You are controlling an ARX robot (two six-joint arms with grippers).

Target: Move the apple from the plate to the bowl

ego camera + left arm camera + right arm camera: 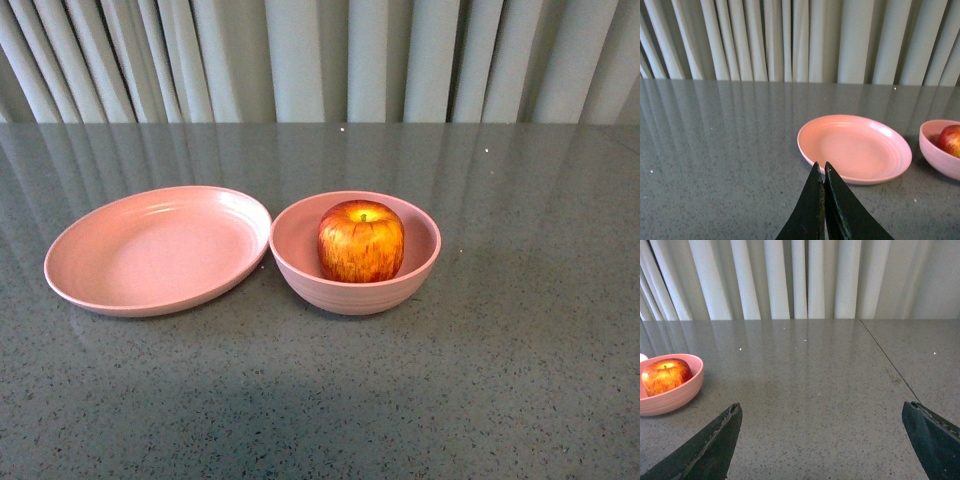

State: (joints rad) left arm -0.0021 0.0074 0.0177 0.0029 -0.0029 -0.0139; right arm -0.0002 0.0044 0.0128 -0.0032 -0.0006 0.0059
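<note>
— Pale pleated curtains [320, 60] hang behind a grey speckled stone-look tabletop [500, 380], glossy enough to mirror the folds. What sits on it?

— A wide, shallow, round pink plate [150, 255] with faint concentric ridges, bare and matte, and just to its right a deeper round pink bowl [420, 265] with fine horizontal ridges on its outer wall. Their rims nearly meet; whether they touch cannot be told.

— And the fruit?

— A round red apple [361, 241], streaked yellow-orange with a yellow crown around a short stem, stands upright inside the bowl, its top rising above the rim.

— The arms?

— Neither shows in the front view. In the left wrist view the left gripper [823, 172], two dark tapered fingers with worn edges, is closed tip to tip on nothing, hovering over the table near the plate [855, 150], with the bowl [937, 152] and apple [951, 141] at the frame's edge. In the right wrist view the right gripper [822, 407] is spread wide and empty, the bowl [675, 395] and apple [666, 376] off to one side, well apart.
</note>
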